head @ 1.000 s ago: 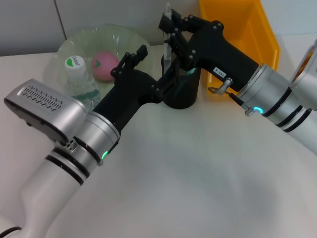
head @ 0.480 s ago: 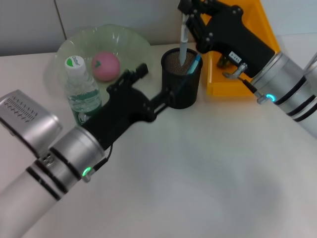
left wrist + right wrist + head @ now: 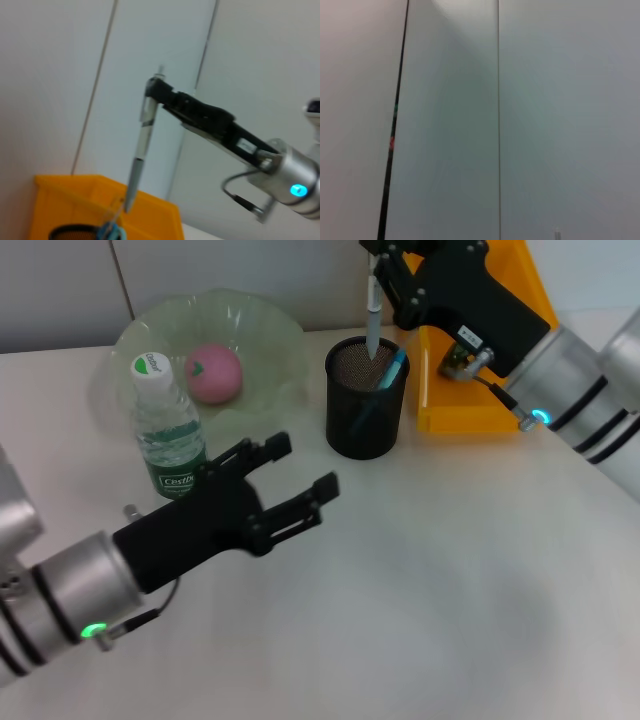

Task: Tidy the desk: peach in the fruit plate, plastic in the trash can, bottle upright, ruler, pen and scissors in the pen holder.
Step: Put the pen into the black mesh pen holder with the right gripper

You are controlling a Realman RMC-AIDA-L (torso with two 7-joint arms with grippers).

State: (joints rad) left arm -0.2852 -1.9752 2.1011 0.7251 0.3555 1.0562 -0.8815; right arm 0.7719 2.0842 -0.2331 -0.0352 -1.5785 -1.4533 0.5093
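Holding the pen (image 3: pixel 372 302) upright by its top end, your right gripper (image 3: pixel 380 255) sits directly above the pen holder (image 3: pixel 366 398), fingers clamped on the pen, whose tip hangs just over the holder's open mouth. You can confirm the grip in the left wrist view, where the pen (image 3: pixel 140 150) hangs from the right gripper (image 3: pixel 154 89) above the holder rim (image 3: pixel 75 232). A blue-handled item (image 3: pixel 392 368) already stands inside the holder, leaning on its rim. Your left gripper (image 3: pixel 295 485) hovers in front of the holder, nearer the robot, fingers spread apart and empty. Left of the holder the bottle (image 3: pixel 164 432) stands upright, and behind it the peach (image 3: pixel 214 372) lies in the fruit plate (image 3: pixel 266 328). Right of the holder sits the orange bin (image 3: pixel 520 302).
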